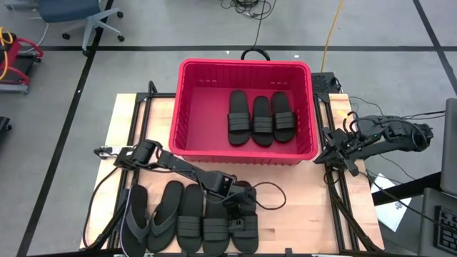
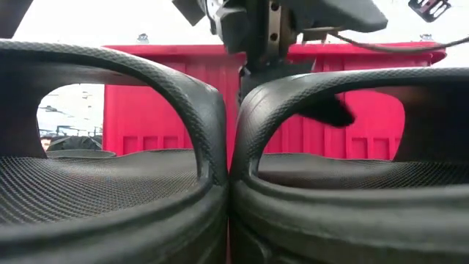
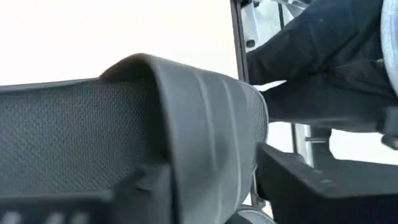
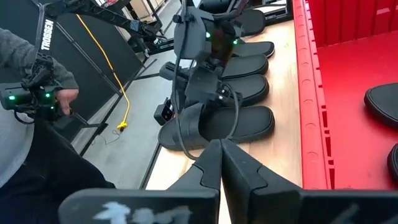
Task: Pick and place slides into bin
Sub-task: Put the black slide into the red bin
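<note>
Left gripper [image 1: 241,209]: fingers parted astride the strap of the end slide [image 1: 243,218] in the row of five at the table's [image 1: 132,114] near edge; grip unconfirmed. Step: pick. Next: clamp, lift, carry to bin [image 1: 187,100], already holding three slides. Right gripper [image 4: 219,163]: closed, empty, parked beyond the bin's right wall.

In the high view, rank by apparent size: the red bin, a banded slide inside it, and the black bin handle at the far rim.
1. The red bin, by far the largest.
2. The middle banded slide in the bin.
3. The black handle, smallest, a small loop at the far rim.
</note>
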